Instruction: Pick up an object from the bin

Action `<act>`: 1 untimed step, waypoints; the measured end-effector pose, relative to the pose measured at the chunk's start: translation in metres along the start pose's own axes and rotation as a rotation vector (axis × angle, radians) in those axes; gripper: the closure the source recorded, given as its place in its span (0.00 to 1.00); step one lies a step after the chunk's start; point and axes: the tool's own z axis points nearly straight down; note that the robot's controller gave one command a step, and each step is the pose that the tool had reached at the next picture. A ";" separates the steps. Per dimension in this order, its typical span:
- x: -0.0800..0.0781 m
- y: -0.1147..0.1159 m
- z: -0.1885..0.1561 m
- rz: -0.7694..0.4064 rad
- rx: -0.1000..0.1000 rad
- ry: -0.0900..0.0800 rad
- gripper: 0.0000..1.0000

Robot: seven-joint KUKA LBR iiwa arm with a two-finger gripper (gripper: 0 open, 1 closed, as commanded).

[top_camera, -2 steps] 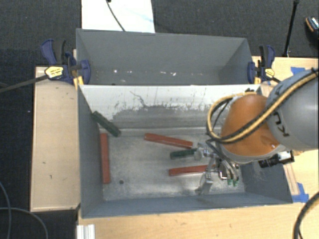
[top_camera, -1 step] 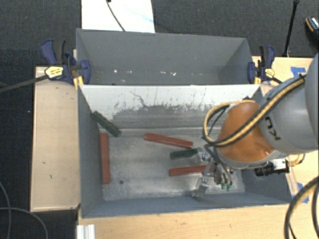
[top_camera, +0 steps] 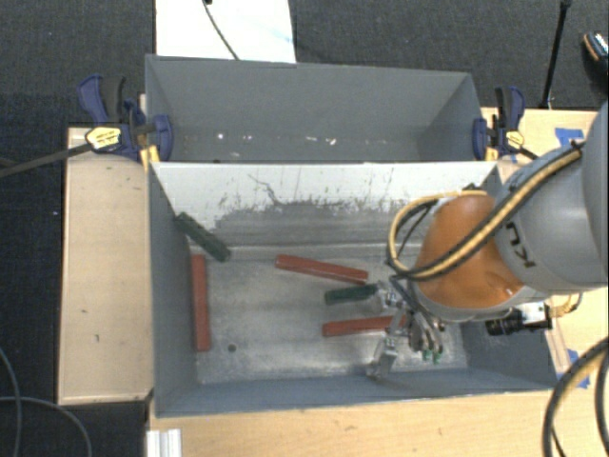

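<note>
My gripper (top_camera: 398,339) is low in the bin's front right part, under the arm's orange cover. Its left side is at the right end of a short red stick (top_camera: 354,327) that lies flat on the floor. Just behind that stick lies a dark green stick (top_camera: 349,294), whose right end reaches towards the gripper. A longer red stick (top_camera: 321,268) lies slanted a little further back. I see nothing held in the gripper.
Along the bin's left wall lies a third red stick (top_camera: 200,303), pointing front to back. Another dark green stick (top_camera: 202,237) rests slanted in the back left corner. The arm and its cables cover the bin's right side.
</note>
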 end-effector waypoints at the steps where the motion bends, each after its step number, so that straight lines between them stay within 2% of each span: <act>1: 0.001 0.000 0.000 0.000 0.001 0.002 1.00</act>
